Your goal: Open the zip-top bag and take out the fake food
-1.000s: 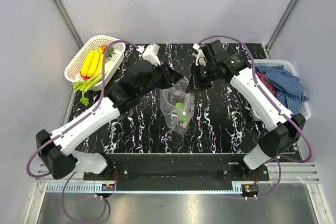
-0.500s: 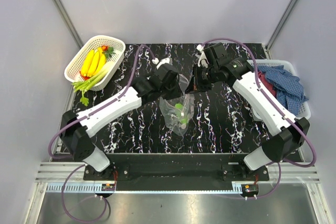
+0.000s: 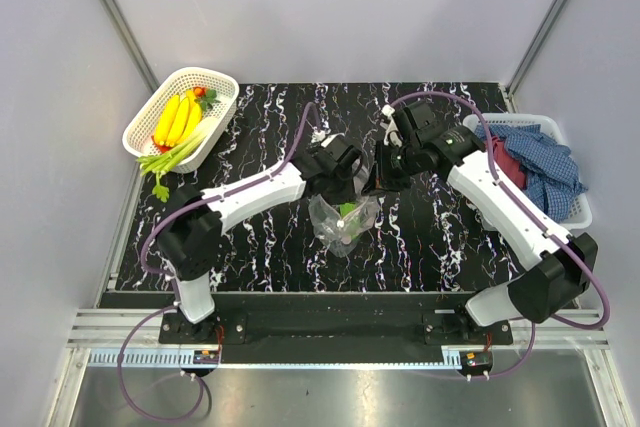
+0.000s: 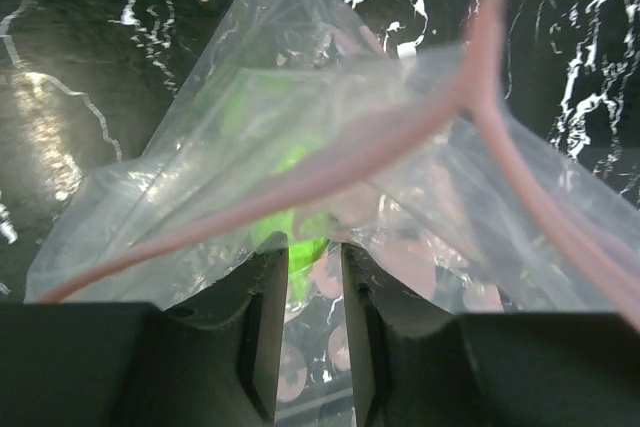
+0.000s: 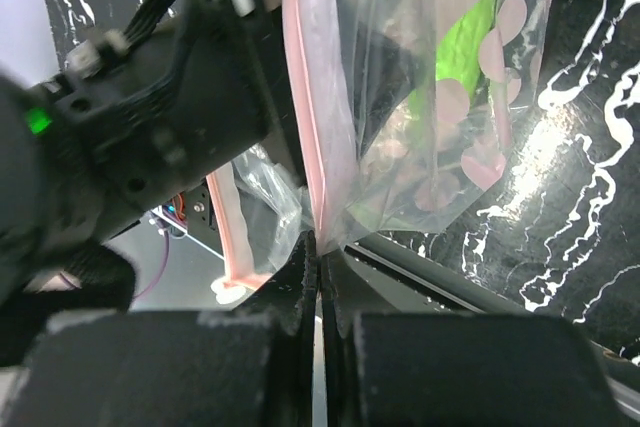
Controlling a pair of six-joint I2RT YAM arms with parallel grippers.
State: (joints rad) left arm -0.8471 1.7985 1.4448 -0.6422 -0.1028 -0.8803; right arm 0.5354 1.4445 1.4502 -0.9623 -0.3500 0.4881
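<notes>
A black tabletop point(image 3: 430, 237) veined with white carries everything. At its far left corner stands a white mesh basket point(image 3: 131, 135) holding yellow plastic toy bananas point(image 3: 175, 119), a leek and small red pieces.

At the middle of the tabletop hangs the clear, crinkly zip-top bag point(image 3: 343, 219) with pale round dots. The right hand point(image 5: 318, 247) is clamped tight on its pink zip strip point(image 5: 305, 97) and holds it up. The left hand point(image 4: 305, 257), its fingers a narrow gap apart, is at the bag's parted mouth with a bright green toy piece point(image 4: 290, 237) at its fingertips. Whether it grips that piece cannot be told.

The step in hand appears to be drawing the last food out. Next, the left hand likely must close on the green piece and lift it clear while the right keeps the mouth up.

No brand, label or writing is readable.
</notes>
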